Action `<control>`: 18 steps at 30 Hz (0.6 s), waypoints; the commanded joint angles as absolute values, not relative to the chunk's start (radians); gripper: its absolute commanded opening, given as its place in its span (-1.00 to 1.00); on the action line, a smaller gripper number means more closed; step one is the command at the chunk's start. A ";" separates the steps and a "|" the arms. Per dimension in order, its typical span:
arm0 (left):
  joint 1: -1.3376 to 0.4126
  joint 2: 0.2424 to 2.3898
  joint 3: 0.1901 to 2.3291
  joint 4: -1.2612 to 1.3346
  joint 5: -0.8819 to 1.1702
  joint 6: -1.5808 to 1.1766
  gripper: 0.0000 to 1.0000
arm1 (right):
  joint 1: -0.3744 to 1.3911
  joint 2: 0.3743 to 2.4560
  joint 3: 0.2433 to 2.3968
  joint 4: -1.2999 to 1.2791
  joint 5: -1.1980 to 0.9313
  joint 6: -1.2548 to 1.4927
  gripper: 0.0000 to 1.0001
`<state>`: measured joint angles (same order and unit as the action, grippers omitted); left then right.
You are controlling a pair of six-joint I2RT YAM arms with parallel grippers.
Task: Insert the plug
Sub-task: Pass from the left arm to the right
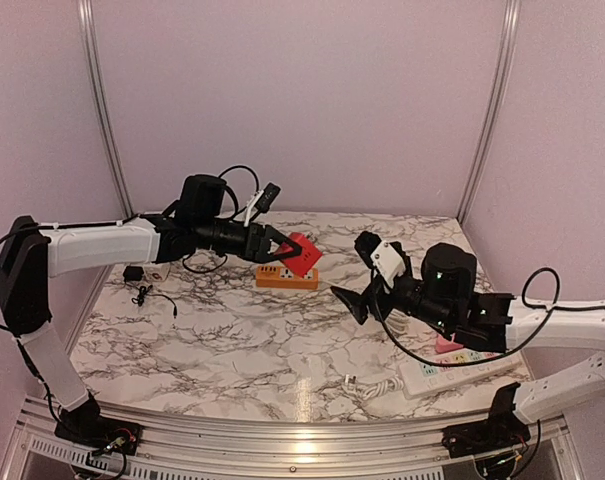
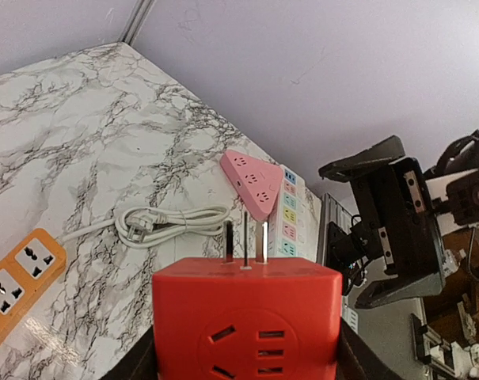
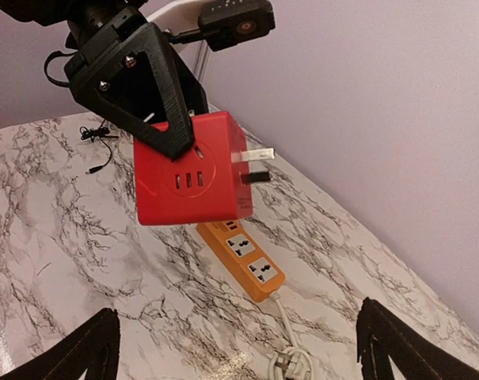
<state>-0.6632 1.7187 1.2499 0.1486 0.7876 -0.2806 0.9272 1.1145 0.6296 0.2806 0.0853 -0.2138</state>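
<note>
Marble tabletop [image 1: 232, 330], far edge: left gripper [image 1: 282, 248] clamps red plug [image 1: 302, 254] above orange strip [image 1: 287, 279]; right gripper [image 1: 354, 272] gapes empty. Prongs [image 3: 255, 162] face sideways; uncorrected, they could miss the slots [image 3: 240, 247].

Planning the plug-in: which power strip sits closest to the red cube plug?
The orange strip, just below the red cube plug in the left tool; the white strip lies at the near right edge.

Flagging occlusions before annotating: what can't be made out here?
Red cube adapter: left wrist view, lower part cut off by bottom edge.
White power strip: top view, right arm hides part of it.
Right fingers: right wrist view, only tips show at bottom edge.
Black cable: top view, too small to identify.
</note>
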 commanded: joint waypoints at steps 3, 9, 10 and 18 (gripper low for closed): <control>-0.674 1.723 1.265 0.186 0.577 -0.726 -0.47 | 1.093 1.272 0.703 0.401 0.599 -0.556 0.97; -0.710 1.699 1.268 0.178 0.432 -0.879 -0.45 | 1.182 1.508 0.698 0.820 0.890 -0.899 0.97; -0.710 1.700 1.268 0.177 0.427 -0.909 -0.45 | 1.191 1.542 0.698 0.906 0.923 -0.955 0.97; -0.729 1.712 1.233 0.183 0.430 -1.061 -0.41 | 1.240 1.793 0.731 1.541 0.978 -1.414 0.97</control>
